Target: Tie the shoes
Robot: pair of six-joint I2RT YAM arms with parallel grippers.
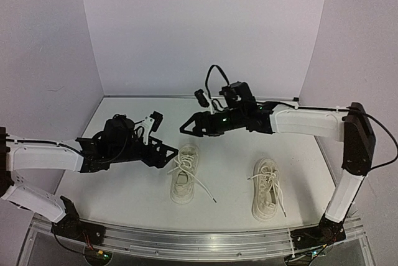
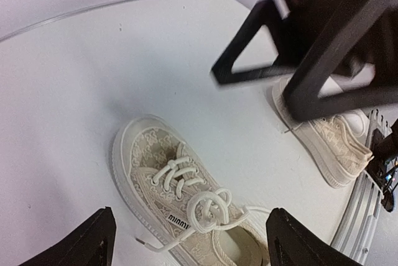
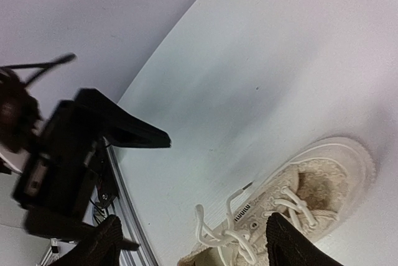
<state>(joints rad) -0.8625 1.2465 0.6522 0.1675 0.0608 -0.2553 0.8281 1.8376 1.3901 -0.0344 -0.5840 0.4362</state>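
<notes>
Both shoes sat upright on the white surface point(image 1: 124, 185), side by side but well apart, toes twd the back wall. Left shoe point(image 1: 185, 182) lay approx. mid-surface, and the right shoe point(image 1: 267, 188) lay nearer the right arm's base. Left shoe's laces point(image 2: 208, 207) were bunched in a loose tangle over the tongue. One long end trailed off onto the surface twd the right shoe, and another ended on the surface on the shoe's other side. Right shoe's laces point(image 1: 273, 182) also lay loose over the tongue w/ the ends draped down the sides.

Left tool point(image 1: 169, 156) hung low just beside the left shoe's toe end. Its wrist view showed the fingers point(image 2: 93, 241) spread wide apart w/ nothing betw. them, the shoe lying below. Couldn't tell if a fingertip touched the shoe.

Right tool point(image 1: 186, 128) hovered above & behind the left shoe, clear of it. Its fingers point(image 3: 106, 241) were likewise wide apart, gripping nothing. The 2 tools pointed at each other, near but not touching.

An aluminium rail point(image 1: 205, 241) ran along the near edge. Plain white walls point(image 1: 205, 30) closed off the back & sides.
</notes>
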